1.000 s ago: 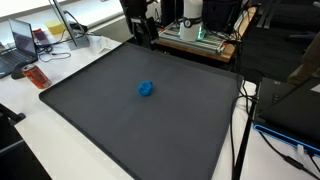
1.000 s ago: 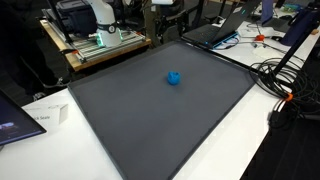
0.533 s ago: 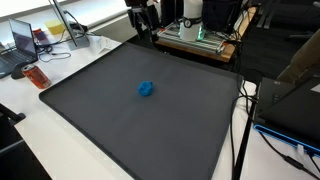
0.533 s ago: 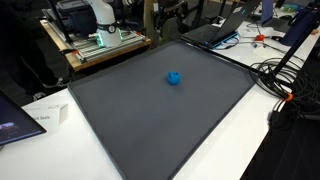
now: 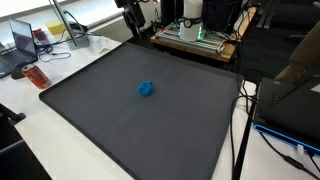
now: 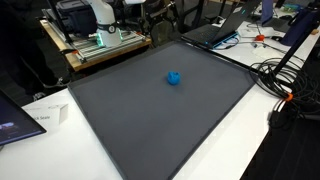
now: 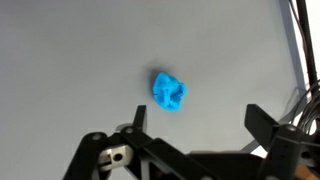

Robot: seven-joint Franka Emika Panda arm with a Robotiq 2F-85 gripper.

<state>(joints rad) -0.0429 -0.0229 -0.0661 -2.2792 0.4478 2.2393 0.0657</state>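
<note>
In an exterior view a laptop [image 5: 22, 42] and an orange item [image 5: 37, 77] crowd the counter [image 5: 50, 150] left of the black mat [image 5: 100, 115]. The blue lump [image 5: 146, 89] lies near the mat's middle, with open mat on every side. Cables [image 5: 243, 110] hang just beside the right edge. The arm [image 5: 133, 8] is cut off at the far edge. In the wrist view the jaws stand wide above the lump [image 7: 169, 91], holding nothing.

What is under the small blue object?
The blue object rests directly on the dark grey mat; nothing else shows beneath it in any view. The patch of mat right below it is covered and cannot be seen.
</note>
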